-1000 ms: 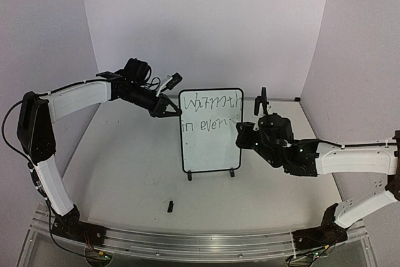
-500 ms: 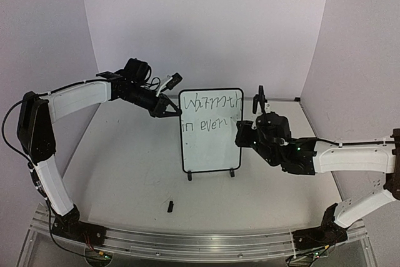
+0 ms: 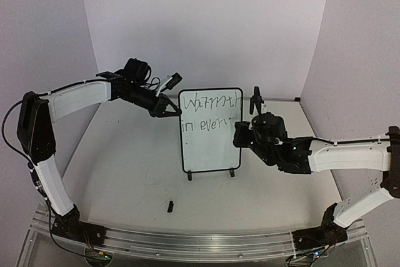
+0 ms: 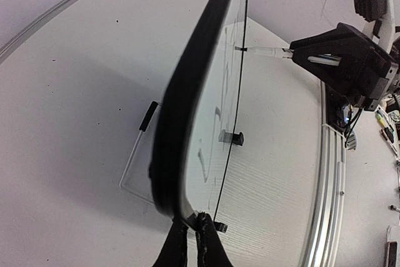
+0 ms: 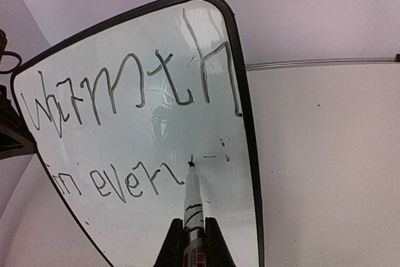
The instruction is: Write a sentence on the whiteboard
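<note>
The whiteboard [image 3: 209, 151] stands upright on its two black feet at the table's middle. The sentence [image 3: 214, 100] reads "Warmth" on the top line and "in ever" on the second, also in the right wrist view [image 5: 131, 92]. My left gripper [image 3: 177, 112] is shut on the board's upper left edge; the left wrist view shows it [image 4: 189, 242] pinching the black frame [image 4: 187, 110]. My right gripper [image 5: 194, 242] is shut on a white marker [image 5: 192, 201], whose tip touches the board just right of "ever". In the top view the right gripper [image 3: 240, 133] is at the board's right edge.
A small black marker cap [image 3: 170, 205] lies on the table in front of the board. An aluminium rail [image 3: 187, 242] runs along the near edge. White backdrop walls close the back and both sides. The right arm [image 4: 350, 60] shows in front of the board in the left wrist view.
My right arm has shifted a little left and toward the board, with the marker tip at the end of "ever". The left arm and board have not moved.
</note>
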Motion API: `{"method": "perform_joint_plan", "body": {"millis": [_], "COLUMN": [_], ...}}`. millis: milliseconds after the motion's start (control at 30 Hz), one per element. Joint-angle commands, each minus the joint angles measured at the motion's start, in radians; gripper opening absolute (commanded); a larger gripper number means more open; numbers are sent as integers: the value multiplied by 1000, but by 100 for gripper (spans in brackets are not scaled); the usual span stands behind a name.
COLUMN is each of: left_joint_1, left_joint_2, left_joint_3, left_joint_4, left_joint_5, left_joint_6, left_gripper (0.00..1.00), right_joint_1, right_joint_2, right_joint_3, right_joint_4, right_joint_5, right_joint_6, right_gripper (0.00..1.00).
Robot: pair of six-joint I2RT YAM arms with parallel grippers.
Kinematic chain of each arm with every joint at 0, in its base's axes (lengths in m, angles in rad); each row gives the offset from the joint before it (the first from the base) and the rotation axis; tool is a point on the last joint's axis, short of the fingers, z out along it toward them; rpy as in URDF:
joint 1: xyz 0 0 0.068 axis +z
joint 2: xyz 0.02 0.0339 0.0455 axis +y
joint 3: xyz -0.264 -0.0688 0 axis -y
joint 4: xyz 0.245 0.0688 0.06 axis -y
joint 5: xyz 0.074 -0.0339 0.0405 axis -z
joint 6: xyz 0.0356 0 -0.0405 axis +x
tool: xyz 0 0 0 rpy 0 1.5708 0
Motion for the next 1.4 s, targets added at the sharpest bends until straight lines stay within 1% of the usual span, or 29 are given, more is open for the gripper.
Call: {"method": "perform_joint_plan", "body": {"millis": [0, 300, 567, 867, 1033, 1200, 1367], "left_joint_1": [-4, -4, -4, -4, -4, -4, -4], "left_joint_2": [-30, -29, -31, -35, -35, -36, -38], "left_joint_3": [-13, -14, -12, -13, -13, -14, -14], "left_joint_4": [-37, -38, -38, -38, -38, -38, -39], "left_joint_5": [-41, -41, -41, -42, -42, -41, -41], "left_joint_6": [57, 57, 57, 57, 57, 55, 54], "left_gripper": [0, 0, 0, 0, 0, 0, 0], "right_joint_1": [-6, -5, -5, -4, -4, -3, -4], "right_joint_2": [11, 15, 68, 88, 57, -25, -101], "right_joint_3": [31, 3, 12, 30, 19, -19, -45], "right_joint_4": [-13, -55, -63, -56, -37, -20, -46], "right_joint_5": [-8, -60, -127, -138, -157, -203, -266], "right_joint_6": [21, 73, 102, 105, 94, 79, 81], "right_gripper": [0, 0, 0, 0, 0, 0, 0]}}
